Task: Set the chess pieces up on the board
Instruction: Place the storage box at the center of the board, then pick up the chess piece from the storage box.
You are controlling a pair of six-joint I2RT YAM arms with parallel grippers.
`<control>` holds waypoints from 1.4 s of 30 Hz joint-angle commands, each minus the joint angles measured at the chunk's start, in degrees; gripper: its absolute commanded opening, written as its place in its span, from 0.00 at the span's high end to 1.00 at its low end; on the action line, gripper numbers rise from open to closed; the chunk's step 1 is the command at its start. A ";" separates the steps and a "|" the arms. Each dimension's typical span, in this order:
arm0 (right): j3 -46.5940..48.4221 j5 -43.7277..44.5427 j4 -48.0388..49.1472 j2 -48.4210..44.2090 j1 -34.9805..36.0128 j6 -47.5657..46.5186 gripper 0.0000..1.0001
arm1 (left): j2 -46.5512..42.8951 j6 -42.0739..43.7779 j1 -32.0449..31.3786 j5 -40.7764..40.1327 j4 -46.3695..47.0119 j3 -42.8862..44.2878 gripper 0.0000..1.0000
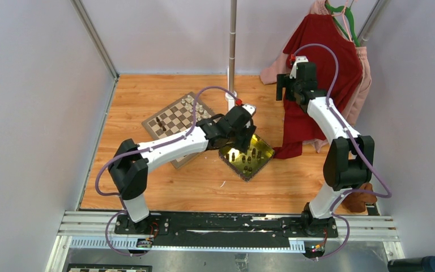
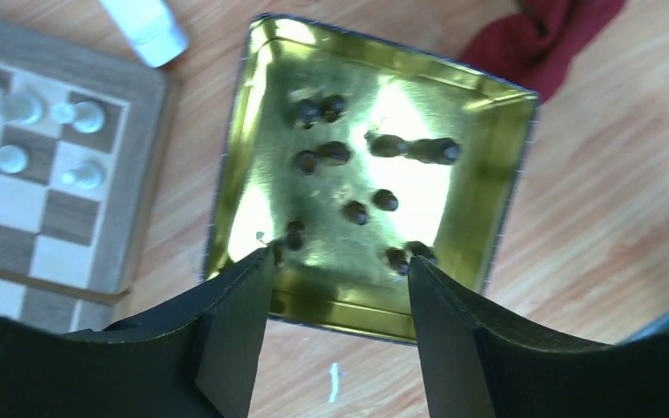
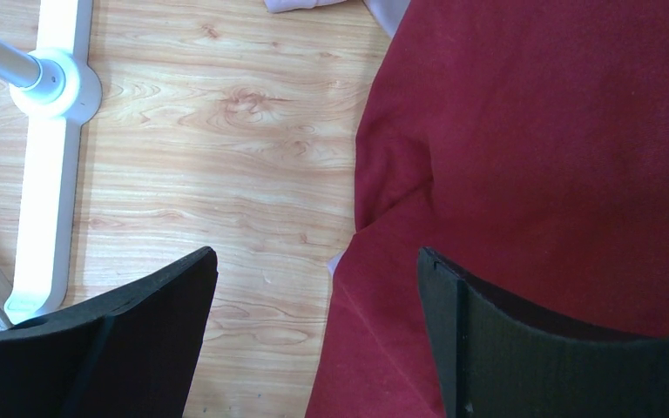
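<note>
Hovering above the near rim of the yellow tray (image 2: pixel 357 320), the left gripper (image 2: pixel 340 266) holds its two fingers apart, with nothing between them. Directly beyond the fingertips, a scatter of dark chess pieces (image 2: pixel 335 153) lies on the tray floor. Two of them sit just past the tip of the left finger and two more just past the tip of the right finger. One longer dark piece (image 2: pixel 422 151) lies on its side farther out, beyond the right finger.

The board (image 2: pixel 17 226) lies flat on the table to the left of the left finger, just beside the tray; whether the two touch cannot be told. On its far squares, well beyond and left of the fingers, stand the white chess pieces (image 2: pixel 83 113), all upright. A red cloth (image 2: pixel 549 35) lies past the tray's far right corner.

The right gripper (image 3: pixel 315 261) hangs well apart from the board and the tray, its fingers spread wide and empty. Under its right finger lies the red cloth; under its left finger lies the bare wooden table (image 3: pixel 226 157). A white stand foot (image 3: pixel 48 157) carrying a grey pole (image 3: pixel 0 57) sits beyond and left of the left finger.
</note>
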 commanded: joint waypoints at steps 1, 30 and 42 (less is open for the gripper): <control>-0.88 -0.64 0.73 -1.86 -0.78 1.07 0.12 | -0.07 1.67 2.69 -1.01 -3.07 -1.98 0.39; -1.05 -0.64 1.31 0.17 -0.78 1.50 0.12 | 7.52 8.86 5.23 4.77 -11.83 1.62 0.60; -0.88 -0.64 1.39 0.85 -0.79 1.44 0.12 | 10.51 10.24 5.23 3.10 -11.22 2.13 0.60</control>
